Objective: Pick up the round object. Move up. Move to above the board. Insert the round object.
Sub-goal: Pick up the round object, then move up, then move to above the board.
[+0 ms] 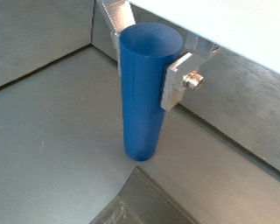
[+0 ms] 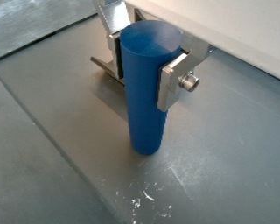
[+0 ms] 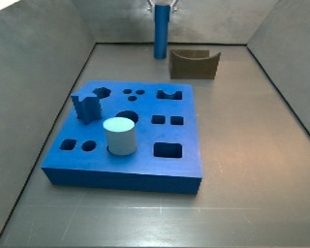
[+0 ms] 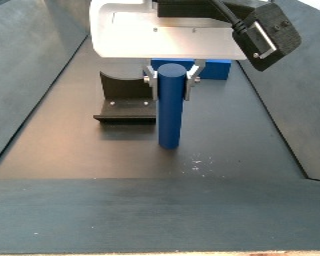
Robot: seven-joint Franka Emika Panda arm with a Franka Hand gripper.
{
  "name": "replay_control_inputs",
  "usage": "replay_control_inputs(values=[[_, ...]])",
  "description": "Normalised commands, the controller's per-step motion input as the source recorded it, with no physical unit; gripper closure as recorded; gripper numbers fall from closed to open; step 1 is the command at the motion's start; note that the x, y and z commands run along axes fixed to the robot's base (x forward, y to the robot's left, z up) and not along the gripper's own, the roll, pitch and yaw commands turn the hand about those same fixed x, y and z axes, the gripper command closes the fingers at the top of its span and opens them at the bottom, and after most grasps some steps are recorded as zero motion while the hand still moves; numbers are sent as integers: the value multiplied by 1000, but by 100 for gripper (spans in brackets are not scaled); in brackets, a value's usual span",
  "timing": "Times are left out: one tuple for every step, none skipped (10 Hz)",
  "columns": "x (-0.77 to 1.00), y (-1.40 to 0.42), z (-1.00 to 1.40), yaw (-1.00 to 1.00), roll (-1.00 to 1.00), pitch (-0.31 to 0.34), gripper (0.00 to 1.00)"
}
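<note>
A: Colours near the gripper (image 2: 143, 54)?

B: Silver finger plates (image 2: 174, 81), plain blue round object (image 2: 147, 87) between them. Dark fixture (image 4: 123, 100) just behind it, white housing (image 4: 160, 32) above.

A: Away from it?

B: Bright blue board (image 3: 129, 131) with dark cut-outs. White cylinder (image 3: 119, 136) and dark-blue block (image 3: 85, 105) on it. Brown U-block (image 3: 193, 64) beside the rod. Grey floor (image 3: 248, 145), pale flecks on it in a wrist view.

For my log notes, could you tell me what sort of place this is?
Probably a lab test cell for robot insertion: grey walled floor, a blue board with shaped holes, and a gripper whose jaws clamp the round object.
</note>
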Motion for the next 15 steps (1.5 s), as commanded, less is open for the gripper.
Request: replay_control_inputs(values=[[0,0,0,0,0,0,100],[0,0,0,0,0,0,100],[0,0,0,0,0,0,100],[0,0,0,0,0,0,100],[0,0,0,0,0,0,100],[0,0,0,0,0,0,100],[0,0,0,0,0,0,100],[0,0,833,0,0,0,100],[-52,95,771,54,1,30,100],[-48,61,646,38,-2,50,100],[-25,33,433,17,7,53,100],[-11,26,259,8,14,60,100],[-413,5,1000,-59,-55,-311,100],[-428,2,1000,-64,-53,-305,100],[-433,-2,1000,-71,-50,-268,100]])
